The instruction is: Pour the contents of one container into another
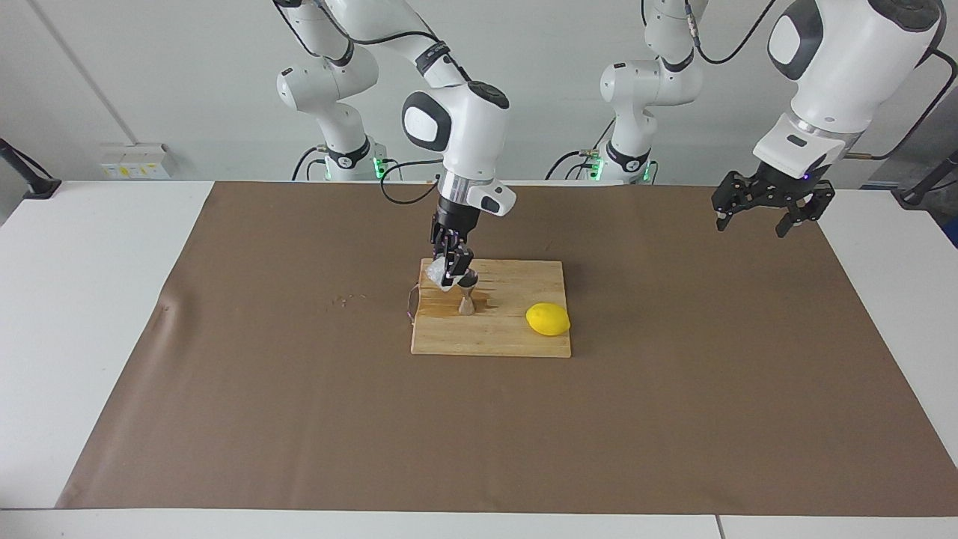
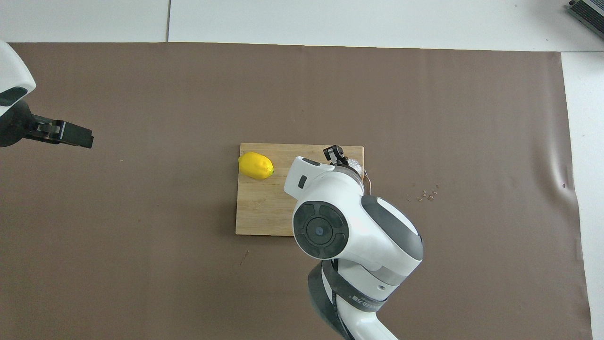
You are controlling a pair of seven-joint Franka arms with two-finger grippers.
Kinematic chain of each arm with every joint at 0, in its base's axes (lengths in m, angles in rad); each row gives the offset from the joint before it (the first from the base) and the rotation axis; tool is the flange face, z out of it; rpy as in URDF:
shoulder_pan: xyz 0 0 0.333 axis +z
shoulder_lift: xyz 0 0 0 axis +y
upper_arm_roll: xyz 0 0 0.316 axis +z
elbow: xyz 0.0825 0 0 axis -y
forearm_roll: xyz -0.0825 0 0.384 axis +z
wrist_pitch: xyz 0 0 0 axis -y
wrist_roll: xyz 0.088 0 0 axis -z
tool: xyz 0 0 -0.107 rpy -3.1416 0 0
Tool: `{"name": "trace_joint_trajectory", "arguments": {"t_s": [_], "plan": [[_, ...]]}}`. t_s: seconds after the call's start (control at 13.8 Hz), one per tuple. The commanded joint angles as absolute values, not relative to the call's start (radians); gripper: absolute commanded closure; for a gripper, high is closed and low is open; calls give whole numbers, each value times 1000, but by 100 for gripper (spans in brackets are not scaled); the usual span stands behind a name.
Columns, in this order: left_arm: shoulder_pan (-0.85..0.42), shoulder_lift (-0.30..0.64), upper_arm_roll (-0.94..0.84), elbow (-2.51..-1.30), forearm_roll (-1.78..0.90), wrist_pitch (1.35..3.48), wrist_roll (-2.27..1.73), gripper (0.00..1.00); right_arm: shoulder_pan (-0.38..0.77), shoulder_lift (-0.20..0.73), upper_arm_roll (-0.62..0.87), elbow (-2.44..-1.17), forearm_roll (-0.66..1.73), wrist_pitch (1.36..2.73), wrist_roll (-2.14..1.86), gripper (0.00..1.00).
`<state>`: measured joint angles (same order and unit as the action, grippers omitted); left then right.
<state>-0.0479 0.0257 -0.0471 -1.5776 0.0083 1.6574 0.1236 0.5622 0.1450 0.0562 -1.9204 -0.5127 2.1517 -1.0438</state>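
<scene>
A small clear ribbed cup (image 1: 434, 277) hangs tilted over the steel jigger (image 1: 466, 301), which stands upright on the wooden board (image 1: 516, 340). My right gripper (image 1: 450, 274) is shut on the cup, whose mouth leans toward the jigger's top. In the overhead view the right arm's wrist hides the jigger, and only an edge of the cup (image 2: 355, 165) shows beside the right gripper (image 2: 336, 156). A dark wet patch lies on the board around the jigger. My left gripper (image 1: 771, 215) (image 2: 63, 133) waits open in the air over the mat at the left arm's end of the table.
A yellow lemon (image 1: 548, 320) (image 2: 255, 165) lies on the board (image 2: 264, 208), toward the left arm's end. Small water drops (image 1: 344, 300) (image 2: 427, 194) speckle the brown mat toward the right arm's end. A thin wire loop (image 1: 411, 305) sticks out at the board's edge.
</scene>
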Motion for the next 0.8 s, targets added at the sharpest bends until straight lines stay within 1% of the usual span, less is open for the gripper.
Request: {"name": "trace_joint_trajectory", "arguments": {"t_s": [0.0, 0.72], "plan": [[-40, 0, -51, -1603, -2, 1664, 117, 0, 560, 143, 66, -1914, -552, 2129, -1035, 76], [-40, 0, -51, -1603, -2, 1664, 117, 0, 584, 138, 66, -1913, -598, 2102, -1031, 76]]}}
